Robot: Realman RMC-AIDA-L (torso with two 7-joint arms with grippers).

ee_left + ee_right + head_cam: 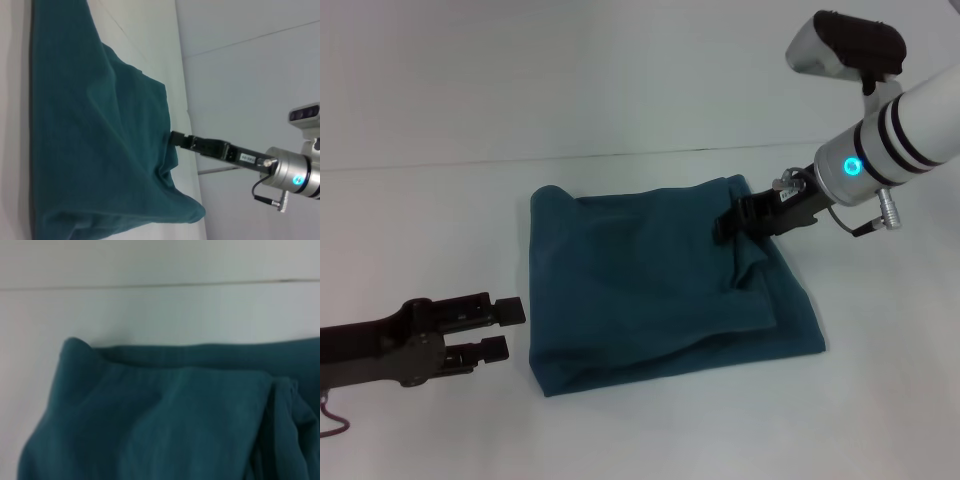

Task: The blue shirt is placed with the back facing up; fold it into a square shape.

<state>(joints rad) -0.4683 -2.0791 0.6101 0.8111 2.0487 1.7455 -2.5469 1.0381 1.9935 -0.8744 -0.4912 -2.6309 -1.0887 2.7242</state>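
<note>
The blue shirt [650,300] lies on the white table as a rough, rumpled square of folded layers, plain side up. My right gripper [728,225] reaches in from the right at the shirt's far right corner and is part open at a fold of fabric, from which a ridge runs down toward the near edge. The left wrist view shows that gripper [174,138] meeting the shirt [90,150] at its edge. In the right wrist view the shirt [175,425] fills the lower part of the frame. My left gripper [503,330] hovers open just off the shirt's near left edge, holding nothing.
The white table [420,230] runs back to a pale wall behind the shirt. A head-camera-like white and black unit [845,45] sits on the right arm above the wrist.
</note>
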